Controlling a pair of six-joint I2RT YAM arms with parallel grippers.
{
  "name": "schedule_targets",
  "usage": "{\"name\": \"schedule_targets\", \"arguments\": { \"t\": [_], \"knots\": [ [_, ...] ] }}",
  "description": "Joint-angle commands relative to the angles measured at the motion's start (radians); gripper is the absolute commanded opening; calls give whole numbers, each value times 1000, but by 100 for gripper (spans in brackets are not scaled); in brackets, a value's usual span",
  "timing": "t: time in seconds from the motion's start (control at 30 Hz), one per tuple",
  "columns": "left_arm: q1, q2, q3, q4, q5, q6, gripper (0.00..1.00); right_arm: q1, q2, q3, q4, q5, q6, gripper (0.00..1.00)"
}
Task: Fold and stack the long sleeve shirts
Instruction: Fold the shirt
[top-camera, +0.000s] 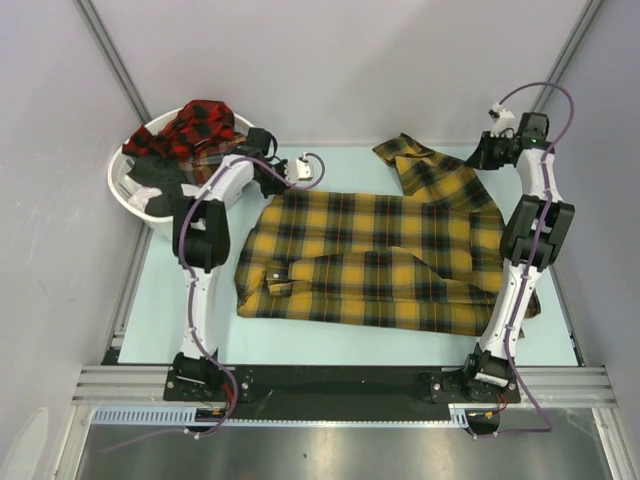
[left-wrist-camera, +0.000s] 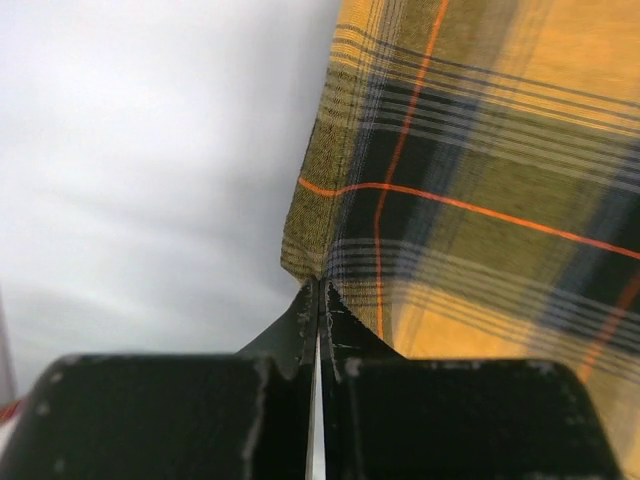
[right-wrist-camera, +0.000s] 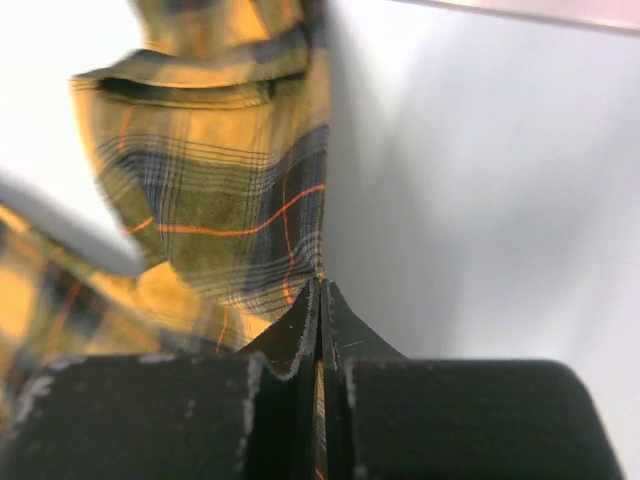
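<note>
The mustard-yellow plaid shirt (top-camera: 370, 260) lies spread across the table with one sleeve folded over its middle. My left gripper (top-camera: 273, 182) is shut on the shirt's far left corner; in the left wrist view the fabric edge (left-wrist-camera: 480, 180) meets the closed fingertips (left-wrist-camera: 318, 285). My right gripper (top-camera: 479, 157) is shut on the shirt's far right edge, and in the right wrist view the yellow cloth (right-wrist-camera: 220, 200) shows pinched between the jaws (right-wrist-camera: 320, 290). A red-and-black plaid shirt (top-camera: 195, 125) lies bunched in the basket at the far left.
A white round basket (top-camera: 125, 190) stands at the table's far left corner, behind my left arm. The pale green table (top-camera: 170, 290) is walled by grey panels on the left, back and right. A metal rail runs along the near edge.
</note>
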Motion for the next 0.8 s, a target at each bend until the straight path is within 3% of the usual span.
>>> {"name": "schedule_targets", "arguments": {
  "t": [0.0, 0.43, 0.77],
  "knots": [
    [8, -200, -116, 79, 50, 17, 0, -38, -176, -43, -27, -69, 16, 0],
    [24, -513, -508, 108, 76, 132, 0, -97, -471, -267, -237, -113, -139, 0],
    [31, -745, -783, 106, 82, 240, 0, -179, -771, -575, -337, -115, -255, 0]
  ]
}}
